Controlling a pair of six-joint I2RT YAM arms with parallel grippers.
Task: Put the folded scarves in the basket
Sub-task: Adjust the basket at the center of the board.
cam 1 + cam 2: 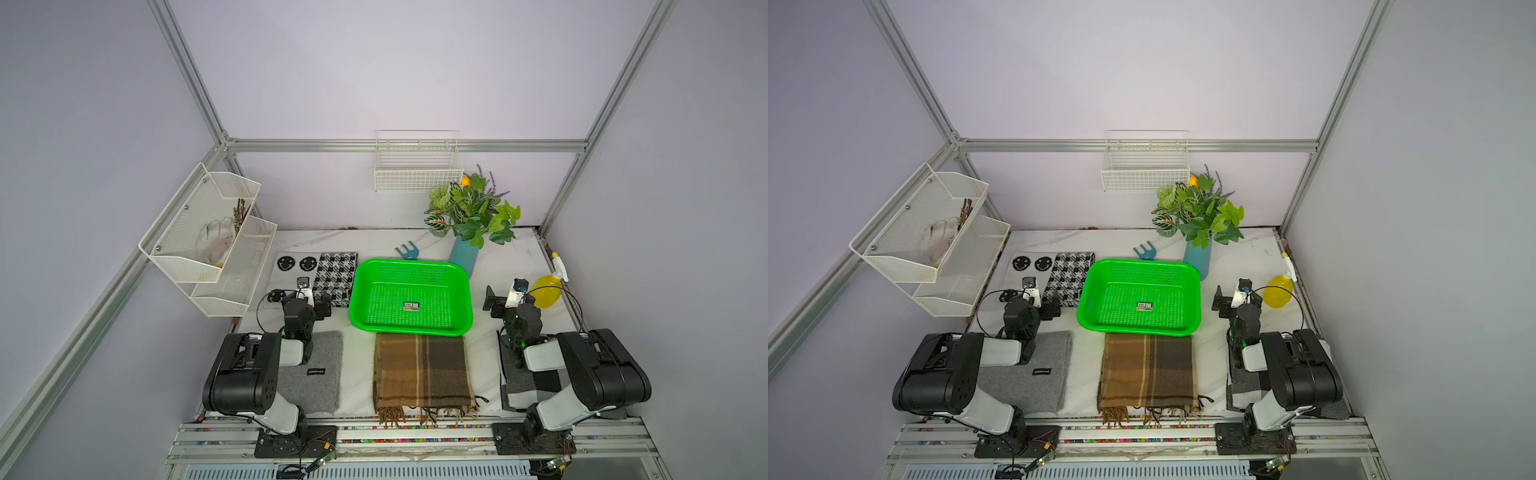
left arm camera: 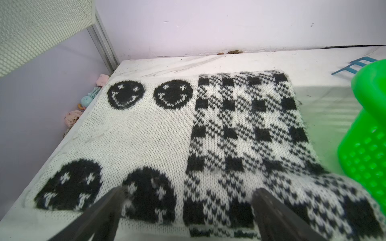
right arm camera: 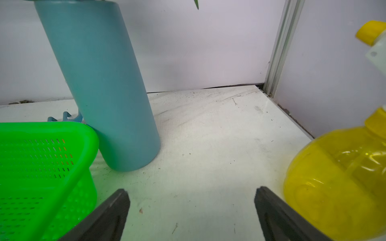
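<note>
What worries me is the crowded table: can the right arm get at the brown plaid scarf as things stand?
Probably yes. The brown plaid scarf lies flat and uncovered in front of the basket; the right hand is open, empty, and nothing stands between them.
</note>
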